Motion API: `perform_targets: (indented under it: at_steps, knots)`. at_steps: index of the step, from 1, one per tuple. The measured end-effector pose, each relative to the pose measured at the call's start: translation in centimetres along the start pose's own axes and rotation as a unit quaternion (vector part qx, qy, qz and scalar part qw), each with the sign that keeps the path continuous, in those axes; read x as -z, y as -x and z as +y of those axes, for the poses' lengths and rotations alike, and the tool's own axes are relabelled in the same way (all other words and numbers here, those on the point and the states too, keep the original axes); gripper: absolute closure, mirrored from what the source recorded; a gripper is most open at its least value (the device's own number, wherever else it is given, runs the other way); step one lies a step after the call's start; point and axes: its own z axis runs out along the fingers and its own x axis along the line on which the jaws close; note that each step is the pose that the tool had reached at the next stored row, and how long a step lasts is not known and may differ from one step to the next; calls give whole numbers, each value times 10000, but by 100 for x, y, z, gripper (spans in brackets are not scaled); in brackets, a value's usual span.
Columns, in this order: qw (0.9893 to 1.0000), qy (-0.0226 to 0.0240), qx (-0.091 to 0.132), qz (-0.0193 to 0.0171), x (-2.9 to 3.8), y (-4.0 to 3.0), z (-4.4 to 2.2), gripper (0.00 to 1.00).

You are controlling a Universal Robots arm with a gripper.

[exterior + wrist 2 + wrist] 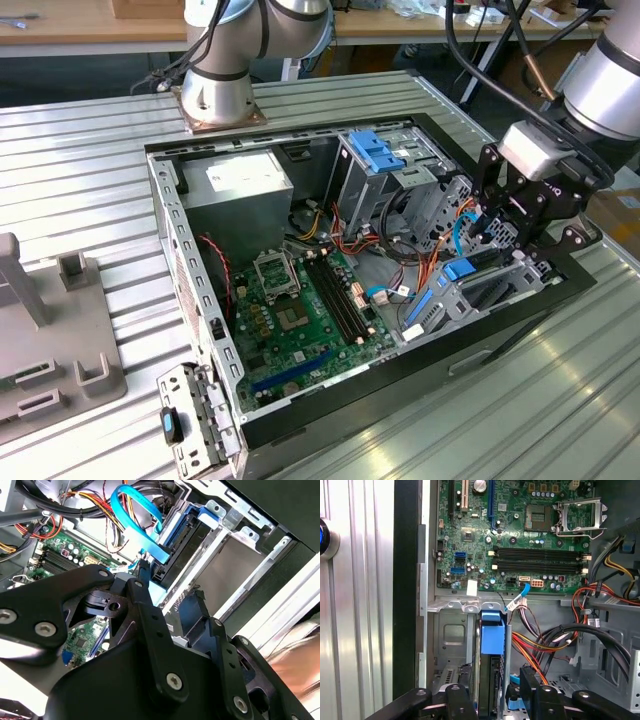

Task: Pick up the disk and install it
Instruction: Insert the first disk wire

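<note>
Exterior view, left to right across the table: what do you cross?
grey fixture plate → metal bracket with blue tab → motherboard → gripper

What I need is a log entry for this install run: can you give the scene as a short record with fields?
setting: open computer case on a ribbed metal table
disk: disk stands on edge in the metal drive cage, blue carrier frame showing
gripper: gripper at the drive cage, close to the disk, at the exterior view's right
also inside: motherboard, cable bundle
</note>
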Motion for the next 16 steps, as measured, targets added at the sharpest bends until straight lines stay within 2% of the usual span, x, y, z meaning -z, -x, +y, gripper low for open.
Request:
perform_targets:
  at_steps: [5, 7, 8, 10, 12, 14, 16]
  knots:
    - [10000, 15, 0, 10, 0, 0, -1, 49]
    - [10000, 40, 0, 10, -2, 1, -37, 49]
    - [10000, 54, 0, 10, -3, 2, -63, 49]
    - [10000, 81, 6, 11, -9, 11, -200, 49]
    - [10000, 86, 24, 10, -12, 18, -265, 49]
    - [9999, 90, 56, 9, -18, 34, -365, 49]
    - [9999, 90, 77, 9, -21, 43, -405, 49]
